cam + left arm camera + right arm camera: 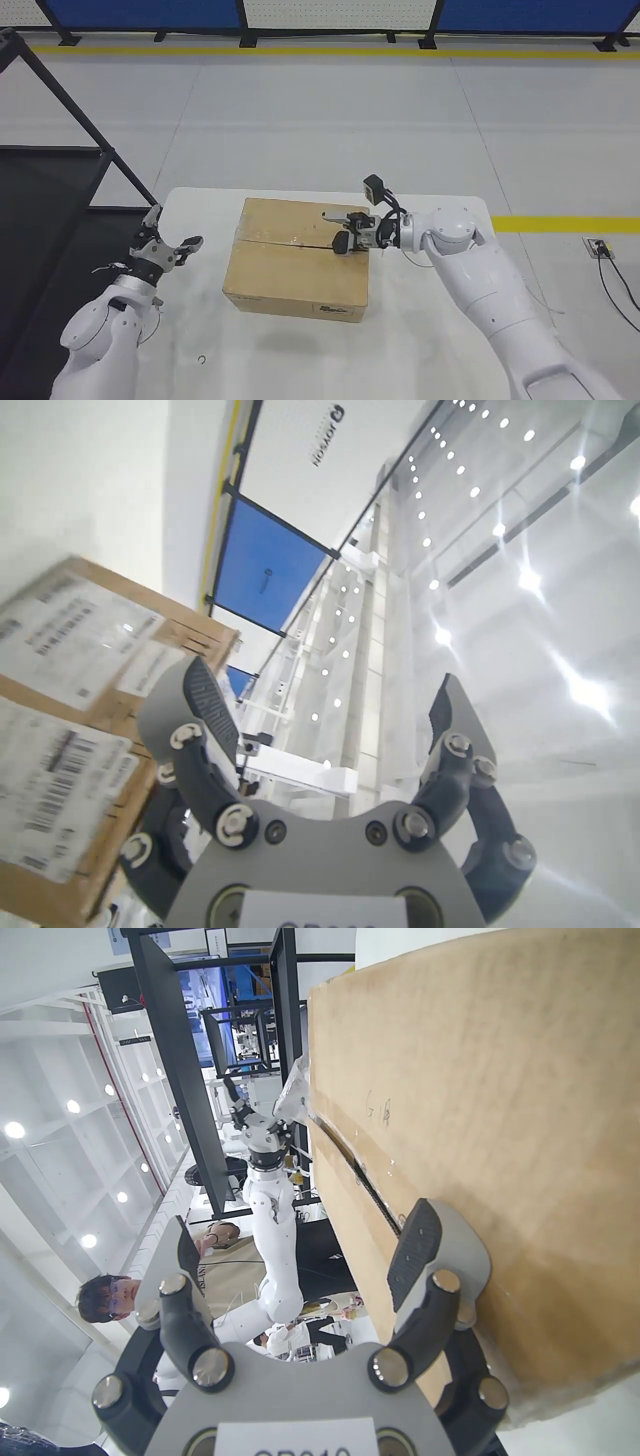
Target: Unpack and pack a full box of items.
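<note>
A closed cardboard box [300, 260] sits mid-table, its top flaps meeting at a seam [290, 240]. My right gripper [338, 230] hangs open over the seam's right end. In the right wrist view, one pad [415, 1253] rests against the box top [475, 1128] beside the seam [350, 1163], and the other finger stands free in the air. My left gripper [172, 230] is open and holds nothing, off the box's left side near the table's left edge. The left wrist view shows the box's labelled side [75, 680] beside that gripper [325, 680].
The white table [420, 330] has bare room in front of and right of the box. A small ring [201, 359] lies near its front left. A black metal frame [60, 100] stands to the left. Loose clear tape [295, 1088] sticks up at the seam's far end.
</note>
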`<action>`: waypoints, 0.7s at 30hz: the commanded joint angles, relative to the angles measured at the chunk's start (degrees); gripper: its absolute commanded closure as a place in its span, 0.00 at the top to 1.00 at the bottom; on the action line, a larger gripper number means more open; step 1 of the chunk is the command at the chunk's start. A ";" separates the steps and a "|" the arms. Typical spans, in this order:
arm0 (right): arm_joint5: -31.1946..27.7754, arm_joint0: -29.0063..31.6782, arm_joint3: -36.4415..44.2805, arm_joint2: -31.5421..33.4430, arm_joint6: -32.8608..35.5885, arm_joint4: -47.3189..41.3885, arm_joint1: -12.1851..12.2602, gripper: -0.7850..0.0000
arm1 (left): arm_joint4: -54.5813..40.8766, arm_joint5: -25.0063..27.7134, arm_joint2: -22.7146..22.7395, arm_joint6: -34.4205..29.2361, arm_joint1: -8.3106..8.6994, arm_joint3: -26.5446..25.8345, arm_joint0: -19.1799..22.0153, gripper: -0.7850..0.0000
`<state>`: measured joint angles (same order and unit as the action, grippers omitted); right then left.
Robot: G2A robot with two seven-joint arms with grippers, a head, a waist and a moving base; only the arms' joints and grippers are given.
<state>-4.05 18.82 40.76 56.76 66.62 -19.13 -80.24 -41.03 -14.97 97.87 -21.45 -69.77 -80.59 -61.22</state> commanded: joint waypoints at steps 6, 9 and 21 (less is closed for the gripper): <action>0.77 -0.16 0.78 -0.11 0.14 0.49 0.06 1.00 | 9.33 0.61 -4.18 -3.82 0.60 8.77 4.15 1.00; 1.07 -0.19 0.97 -0.13 0.08 0.62 0.08 1.00 | 10.82 3.09 -6.70 -3.56 0.31 11.88 6.44 1.00; 2.64 1.11 3.63 0.63 -1.15 1.64 0.70 1.00 | 13.53 11.86 -14.05 -4.49 -1.02 22.57 13.46 1.00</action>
<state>-1.57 19.79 44.08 57.32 65.57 -17.61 -79.60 -27.72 -3.96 84.37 -26.16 -70.66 -58.88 -48.24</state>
